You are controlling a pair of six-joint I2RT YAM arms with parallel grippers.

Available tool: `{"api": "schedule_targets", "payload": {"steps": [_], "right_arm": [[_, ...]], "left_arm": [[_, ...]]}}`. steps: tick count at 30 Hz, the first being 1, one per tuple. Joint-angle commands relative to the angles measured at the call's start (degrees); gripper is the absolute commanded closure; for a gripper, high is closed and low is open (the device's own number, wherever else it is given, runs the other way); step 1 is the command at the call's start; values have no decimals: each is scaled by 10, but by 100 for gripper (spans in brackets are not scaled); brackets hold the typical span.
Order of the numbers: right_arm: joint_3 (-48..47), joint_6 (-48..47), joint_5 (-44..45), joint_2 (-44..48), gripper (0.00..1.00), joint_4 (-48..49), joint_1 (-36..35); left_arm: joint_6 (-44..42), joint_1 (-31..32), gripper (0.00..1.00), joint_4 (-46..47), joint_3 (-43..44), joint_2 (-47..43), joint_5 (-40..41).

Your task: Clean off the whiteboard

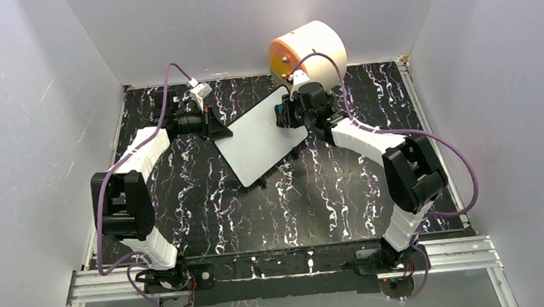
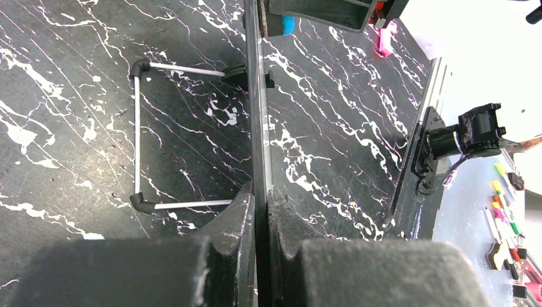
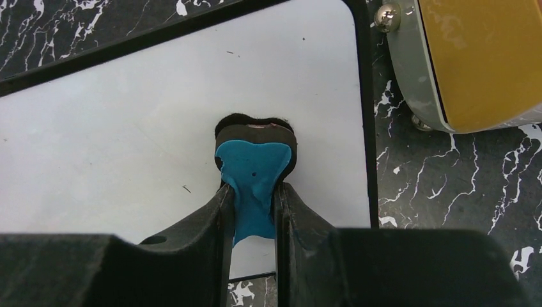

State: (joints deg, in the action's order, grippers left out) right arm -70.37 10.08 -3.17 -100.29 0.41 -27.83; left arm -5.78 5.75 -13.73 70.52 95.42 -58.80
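Observation:
The whiteboard (image 1: 264, 137), white with a thin black frame, lies tilted in the middle of the table. My left gripper (image 1: 222, 130) is shut on its left edge; in the left wrist view the board's edge (image 2: 257, 102) runs straight up between the closed fingers (image 2: 240, 217). My right gripper (image 1: 283, 114) is shut on a blue eraser with a black felt pad (image 3: 255, 167), pressed on the board's white surface (image 3: 128, 141) near its right edge. The surface looks almost blank, with only tiny dark specks.
A round cream-and-orange drawer unit (image 1: 308, 49) stands just behind the board and right gripper; it also shows in the right wrist view (image 3: 479, 57). A thin white-and-black wire stand (image 2: 144, 134) is under the board. White walls close in three sides.

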Motion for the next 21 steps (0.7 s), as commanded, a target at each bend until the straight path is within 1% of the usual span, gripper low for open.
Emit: {"api": "schedule_targets", "payload": {"steps": [1, 7, 12, 18, 21], "right_arm": [[31, -18, 46, -16, 84, 18, -14], [92, -4, 46, -1, 83, 51, -85], [180, 8, 98, 46, 81, 142, -158], [237, 22, 139, 66, 81, 235, -173], [241, 16, 202, 67, 82, 257, -173]], "left_arm": [[-39, 18, 100, -48, 2, 7, -56], [-37, 18, 100, -47, 2, 8, -56], [-38, 18, 100, -47, 0, 8, -53], [-38, 18, 100, -46, -1, 8, -54], [-38, 18, 100, -47, -3, 7, -54]]}}
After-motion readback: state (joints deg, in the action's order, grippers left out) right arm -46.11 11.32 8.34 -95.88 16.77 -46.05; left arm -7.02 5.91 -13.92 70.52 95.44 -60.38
